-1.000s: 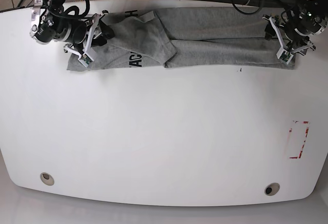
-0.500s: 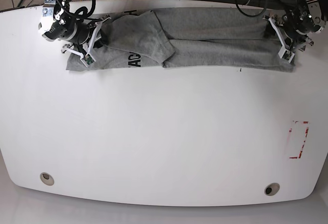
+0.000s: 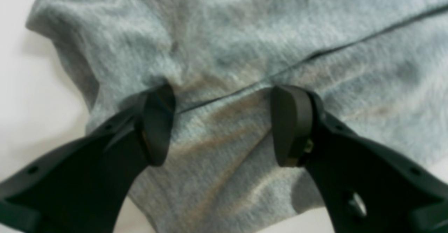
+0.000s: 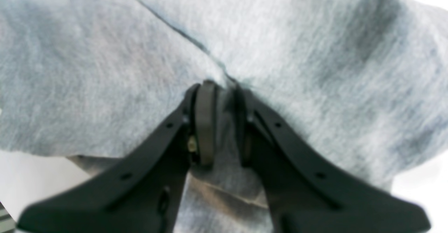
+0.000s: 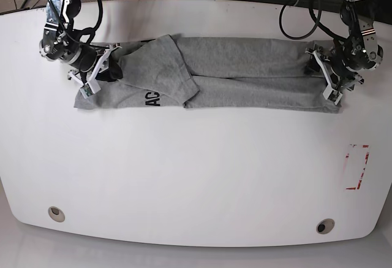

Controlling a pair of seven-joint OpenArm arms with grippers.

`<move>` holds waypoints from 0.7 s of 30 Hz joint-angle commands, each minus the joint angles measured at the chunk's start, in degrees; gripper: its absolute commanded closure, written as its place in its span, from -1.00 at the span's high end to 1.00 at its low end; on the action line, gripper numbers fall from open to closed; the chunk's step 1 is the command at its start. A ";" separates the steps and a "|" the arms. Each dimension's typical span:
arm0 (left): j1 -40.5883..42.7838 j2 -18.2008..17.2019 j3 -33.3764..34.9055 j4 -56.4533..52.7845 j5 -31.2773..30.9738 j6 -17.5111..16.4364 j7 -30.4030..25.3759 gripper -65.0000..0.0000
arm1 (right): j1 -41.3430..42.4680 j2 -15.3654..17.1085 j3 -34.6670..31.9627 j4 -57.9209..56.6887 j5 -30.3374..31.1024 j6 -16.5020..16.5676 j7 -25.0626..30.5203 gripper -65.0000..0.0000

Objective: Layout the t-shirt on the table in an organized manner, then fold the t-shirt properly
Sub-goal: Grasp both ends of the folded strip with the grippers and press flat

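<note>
The t-shirt (image 5: 245, 72) is lying as a long, half-folded band along the far edge of the surface (image 5: 196, 176), one flap doubled over near the lettered end; it is looking like the folding step, a lengthwise fold already in place, not yet a tidy packet;

the right end effector (image 4: 220, 121) is pinching a ridge of grey cloth between nearly closed jaws at the lettered end, so it is gripping the t-shirt; the left end effector (image 3: 220, 124) is standing wide open, jaws straddling a seam at the opposite end, pads pressing on fabric but clamping nothing;

the next move is probably calling for the left side to close on both layers at that seam, then both arms lifting together and keeping the band taut; risk: the left jaws catching only the top layer, and the fold skewing.
</note>
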 commanded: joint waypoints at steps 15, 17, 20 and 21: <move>-0.53 -0.37 -8.93 9.60 -5.25 -0.06 7.79 0.24 | 0.85 1.79 -0.09 0.43 -5.09 -1.67 -5.24 -0.69; -0.53 -0.37 -11.65 10.22 -7.80 -0.06 9.28 0.24 | 0.68 1.70 -0.18 1.23 -5.09 -1.67 -5.24 -0.69; -0.88 -0.28 -14.91 10.31 -11.76 -0.06 10.43 0.30 | 0.59 1.61 -0.18 1.40 -5.01 -1.67 -5.33 -0.69; -1.41 -0.46 -16.23 9.96 -13.61 -0.06 10.78 0.35 | 0.59 1.61 -0.18 1.40 -5.01 -1.67 -5.42 -0.69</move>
